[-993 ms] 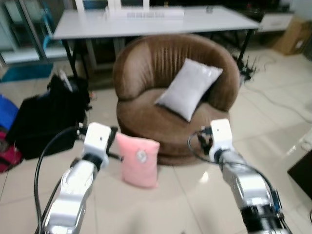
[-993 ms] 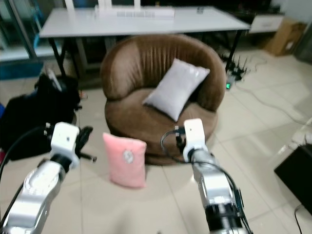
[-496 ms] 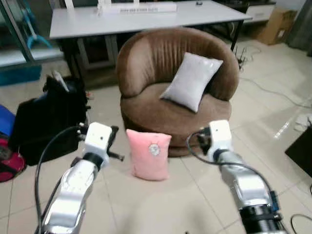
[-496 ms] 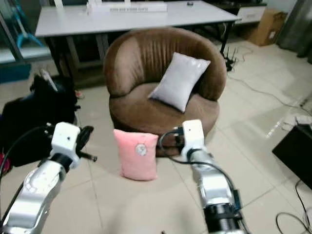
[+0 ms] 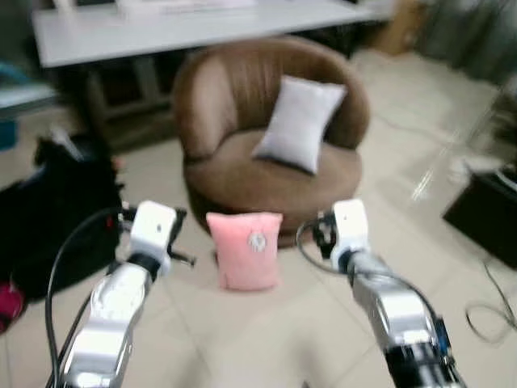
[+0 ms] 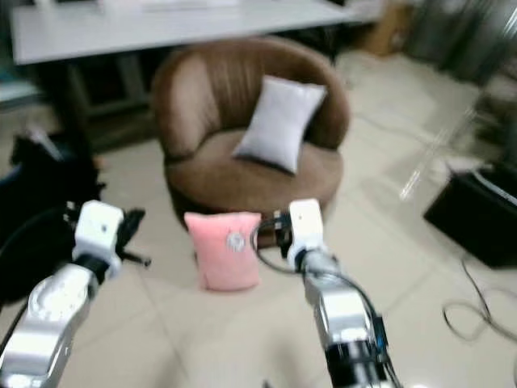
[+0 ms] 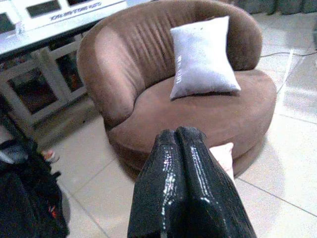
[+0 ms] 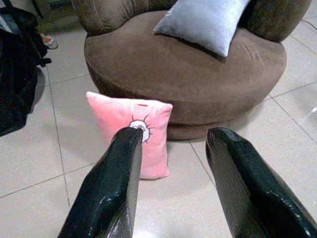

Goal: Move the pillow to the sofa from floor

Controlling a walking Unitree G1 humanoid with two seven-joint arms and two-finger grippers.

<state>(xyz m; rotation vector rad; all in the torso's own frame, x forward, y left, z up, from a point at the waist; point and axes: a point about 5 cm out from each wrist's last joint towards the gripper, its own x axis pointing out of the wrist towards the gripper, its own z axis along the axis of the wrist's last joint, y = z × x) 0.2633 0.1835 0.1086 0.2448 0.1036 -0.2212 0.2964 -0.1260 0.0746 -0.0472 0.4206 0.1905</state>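
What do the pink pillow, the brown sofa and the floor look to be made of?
Pink pillow: soft woven or plush fabric, matte, with a small printed emblem. Brown sofa: likely velvet or suede-like upholstery, its nap showing lighter and darker patches. Floor: glossy pale tiles, judging by grout lines and reflected light.

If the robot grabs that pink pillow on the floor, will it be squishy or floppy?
Probably squishy: the pink pillow looks plump and soft, so the open right gripper would likely sink in. It stands on edge by the brown sofa, so a push may tip it over. It is likely light and may sag.
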